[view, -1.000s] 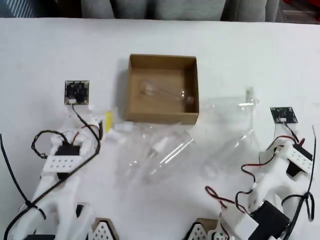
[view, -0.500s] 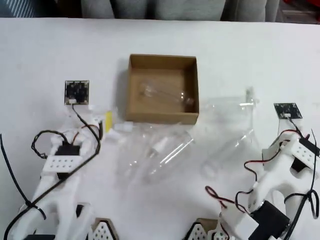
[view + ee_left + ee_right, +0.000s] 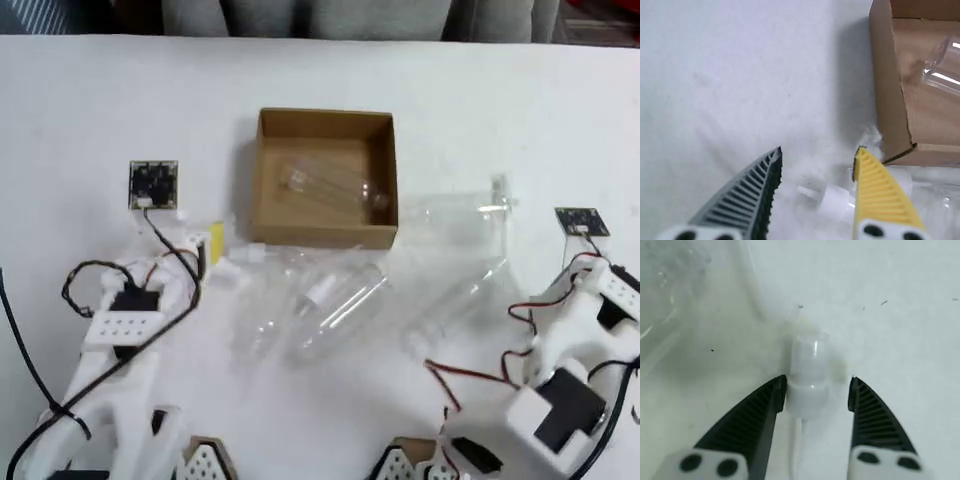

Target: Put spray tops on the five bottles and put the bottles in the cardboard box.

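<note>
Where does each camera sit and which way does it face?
High view: fixed above the table, looking down on the cardboard box and loose bottles; left arm and right arm show.
Left wrist view: on the left arm, facing the table beside the box; the left hand, open, frames a spray top.
Right wrist view: on the right arm, facing the table; the right hand, open, straddles a second spray top.
Shared: high and left wrist views both show the box with a bottle inside.
</note>
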